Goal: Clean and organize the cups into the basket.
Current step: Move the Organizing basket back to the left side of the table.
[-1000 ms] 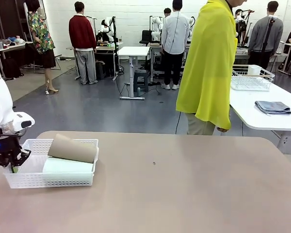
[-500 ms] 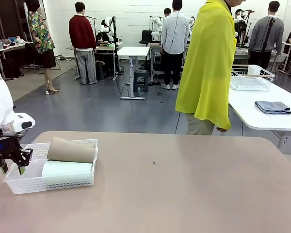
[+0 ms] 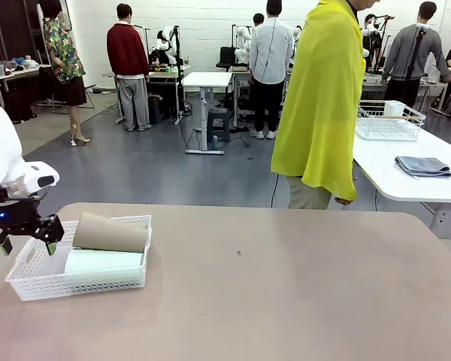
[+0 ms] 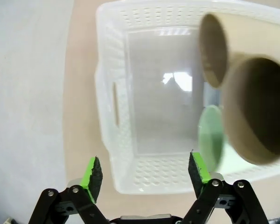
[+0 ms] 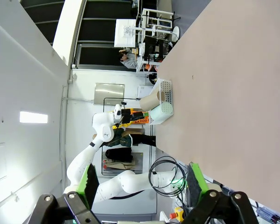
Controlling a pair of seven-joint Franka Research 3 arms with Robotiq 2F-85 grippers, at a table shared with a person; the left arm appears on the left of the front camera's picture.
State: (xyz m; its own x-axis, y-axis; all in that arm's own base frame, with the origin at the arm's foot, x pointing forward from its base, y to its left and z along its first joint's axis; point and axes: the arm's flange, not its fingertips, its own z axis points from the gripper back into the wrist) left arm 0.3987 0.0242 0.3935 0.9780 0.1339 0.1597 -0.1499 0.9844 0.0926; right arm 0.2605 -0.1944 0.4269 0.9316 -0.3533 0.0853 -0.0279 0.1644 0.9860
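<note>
The white lattice basket (image 3: 37, 283) sits at the table's left. A tan-brown cup (image 3: 110, 232) lies on its side in it, resting on top of a pale mint cup (image 3: 101, 262). My left gripper (image 3: 27, 244) hangs open just over the basket's left end, touching nothing. From the left wrist, the open gripper (image 4: 144, 170) straddles the basket's near wall (image 4: 149, 175); the tan cup (image 4: 256, 109) and the mint cup's round end (image 4: 210, 137) lie at the right. My right gripper (image 5: 141, 182) is open and holds nothing, far from the basket (image 5: 165, 99).
A person in a yellow top (image 3: 319, 98) stands at the table's far edge. A white side table at the right carries a wire basket (image 3: 389, 120) and a folded grey-blue cloth (image 3: 423, 166). The brown tabletop (image 3: 286, 286) stretches right of the basket.
My left gripper has opened, let go of the basket's left rim and risen a little above it. Basket and cups stay about where they were.
</note>
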